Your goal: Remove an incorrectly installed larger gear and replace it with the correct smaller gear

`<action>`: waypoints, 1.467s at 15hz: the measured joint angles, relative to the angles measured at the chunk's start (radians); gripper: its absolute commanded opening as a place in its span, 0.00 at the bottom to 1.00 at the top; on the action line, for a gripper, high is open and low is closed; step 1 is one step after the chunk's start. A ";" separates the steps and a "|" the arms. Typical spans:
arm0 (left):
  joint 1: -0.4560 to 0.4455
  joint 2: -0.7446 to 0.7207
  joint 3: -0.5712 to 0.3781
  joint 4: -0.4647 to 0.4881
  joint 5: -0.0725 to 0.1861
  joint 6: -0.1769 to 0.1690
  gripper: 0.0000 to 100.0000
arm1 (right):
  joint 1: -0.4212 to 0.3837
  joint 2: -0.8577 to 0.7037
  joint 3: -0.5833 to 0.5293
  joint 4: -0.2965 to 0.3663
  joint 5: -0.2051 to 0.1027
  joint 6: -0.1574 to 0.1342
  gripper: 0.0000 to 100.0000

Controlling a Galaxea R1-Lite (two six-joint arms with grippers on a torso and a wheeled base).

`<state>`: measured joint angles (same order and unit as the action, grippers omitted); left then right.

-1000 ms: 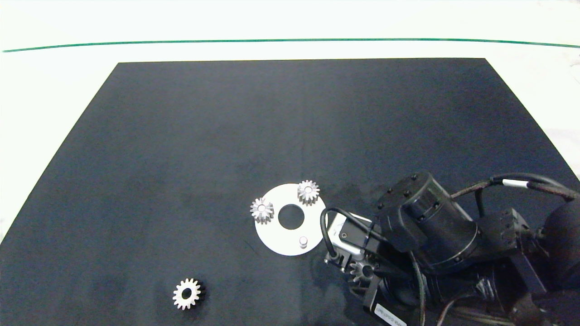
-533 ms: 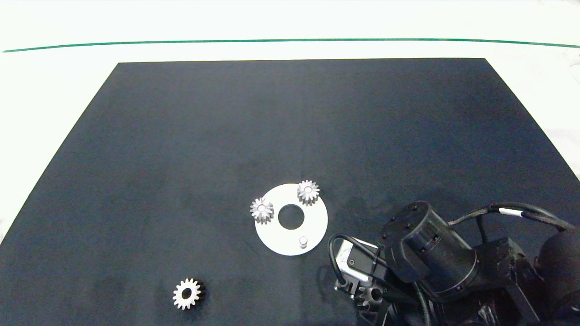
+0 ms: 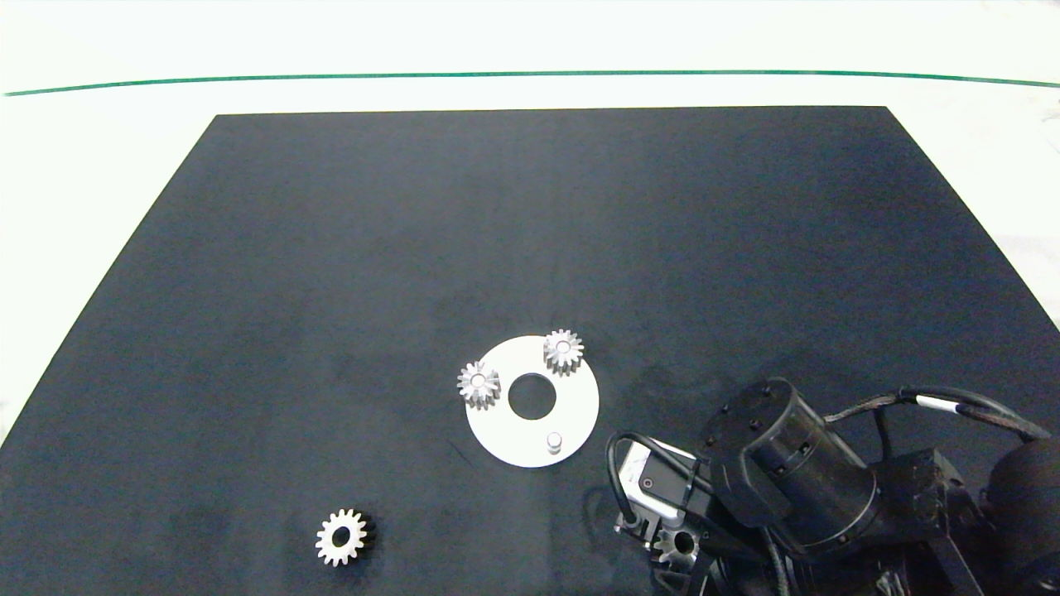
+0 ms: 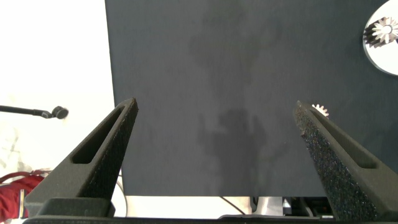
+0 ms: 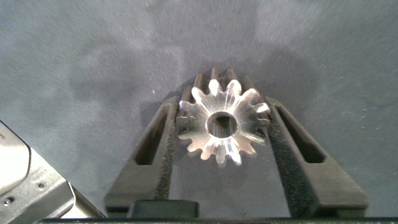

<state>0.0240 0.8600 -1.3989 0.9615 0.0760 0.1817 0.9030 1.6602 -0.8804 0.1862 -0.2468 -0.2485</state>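
Observation:
The larger gear (image 5: 222,127), silver with pointed teeth, sits between the two fingers of my right gripper (image 5: 222,111), which is opening to let it go. From above, this gear (image 3: 679,544) shows under the right wrist, near the mat's front edge, to the right of the white round plate (image 3: 580,401). Two small gears (image 3: 479,384) (image 3: 563,350) sit on the plate, and its third peg (image 3: 554,442) stands bare. The smaller gear (image 3: 340,537), with a wide centre hole, lies flat on the mat at the front left. My left gripper (image 4: 216,106) hangs open over the mat's left edge, out of the head view.
A black mat (image 3: 530,232) covers the table, with white table around it and a green line (image 3: 530,74) at the back. The right arm's body and cables (image 3: 828,488) fill the front right corner. The left wrist view catches the smaller gear (image 4: 320,110) and the plate's rim (image 4: 373,53).
My right gripper has drawn away from the plate toward the mat's front edge, carrying the larger gear. The plate, its gears and the smaller gear have not moved.

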 measured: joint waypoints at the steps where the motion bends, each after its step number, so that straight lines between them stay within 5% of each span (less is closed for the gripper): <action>1: 0.000 0.000 0.000 0.000 0.000 0.000 1.00 | 0.000 -0.008 -0.002 0.000 -0.002 0.000 1.00; 5: -0.001 0.009 0.000 -0.002 -0.004 -0.002 1.00 | 0.004 -0.093 0.000 0.002 -0.007 -0.003 1.00; 10: -0.030 0.074 0.024 -0.017 -0.013 -0.010 1.00 | -0.009 -0.390 0.046 0.001 -0.008 -0.015 1.00; 15: -0.338 0.231 0.041 -0.082 -0.007 -0.027 1.00 | -0.019 -0.652 -0.012 -0.023 -0.002 -0.052 1.00; 17: -0.485 0.329 0.054 -0.107 0.001 -0.087 1.00 | -0.017 -0.730 -0.046 -0.030 -0.001 -0.056 1.00; 19: -0.595 0.432 0.089 -0.197 0.052 -0.147 1.00 | -0.017 -0.791 -0.074 -0.031 -0.001 -0.056 1.00; 22: -0.699 0.522 0.230 -0.357 0.158 -0.168 1.00 | -0.017 -0.849 -0.094 -0.029 -0.002 -0.062 1.00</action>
<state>-0.6749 1.3821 -1.1694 0.6043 0.2336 0.0134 0.8862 0.8111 -0.9740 0.1577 -0.2487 -0.3106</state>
